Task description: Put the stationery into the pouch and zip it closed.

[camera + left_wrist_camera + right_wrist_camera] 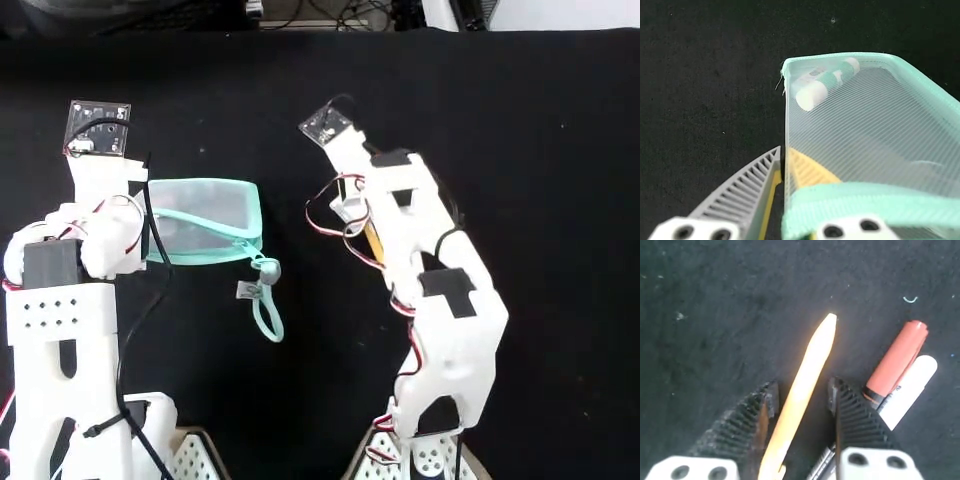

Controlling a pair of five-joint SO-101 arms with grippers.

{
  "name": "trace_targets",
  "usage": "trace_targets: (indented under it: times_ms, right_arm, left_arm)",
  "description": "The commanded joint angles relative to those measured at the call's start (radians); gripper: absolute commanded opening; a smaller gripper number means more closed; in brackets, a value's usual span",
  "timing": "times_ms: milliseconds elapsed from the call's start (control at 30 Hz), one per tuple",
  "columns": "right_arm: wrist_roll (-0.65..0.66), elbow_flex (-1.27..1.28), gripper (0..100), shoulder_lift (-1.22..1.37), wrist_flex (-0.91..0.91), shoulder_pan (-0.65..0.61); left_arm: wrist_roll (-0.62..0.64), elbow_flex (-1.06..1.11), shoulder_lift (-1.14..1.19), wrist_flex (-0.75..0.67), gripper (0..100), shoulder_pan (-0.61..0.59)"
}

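Observation:
The teal mesh pouch (pixel 205 222) lies flat on the black table, its wrist strap (pixel 267 300) trailing towards the front. A white-and-green tube (pixel 825 82) rests inside it at the far end. My left gripper (pixel 784 152) is shut on the pouch's (pixel 865 135) near edge, one finger outside the mesh and one under it. My right gripper (pixel 802 385) is low over the table and open, its fingers straddling a yellow pen (pixel 812 355) without squeezing it. A red-capped marker (pixel 895 362) and a white pen (pixel 910 385) lie just outside one finger.
The right arm (pixel 420 250) stands over the pens near the table's middle, a short way right of the pouch. Black cloth (pixel 540 150) covers the table. Cables run along the back edge.

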Motion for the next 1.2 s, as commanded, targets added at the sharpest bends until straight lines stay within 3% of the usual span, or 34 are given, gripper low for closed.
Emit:
trace_targets:
  times_ms: [0,267,567,767,1167]
  right_arm:
    - [0.005,-0.093,17.4,-0.005,0.0,-0.021]
    - [-0.043,-0.255,17.0,0.13,0.097,-0.057]
    - [-0.038,-0.536,16.9,0.312,0.282,-0.012]
    - [-0.037,-0.662,1.1,0.403,0.388,-0.015]
    - [-0.044,-0.75,1.2,0.364,0.505,0.021]
  left_arm:
    - [-0.006,0.002,0.009,-0.011,3,0.001]
    - [-0.006,0.002,0.009,-0.011,3,-0.002]
    - [-0.006,0.004,0.009,-0.011,3,-0.001]
    - [-0.006,0.004,0.009,-0.011,3,-0.002]
    - [-0.006,0.004,0.009,-0.011,3,-0.001]
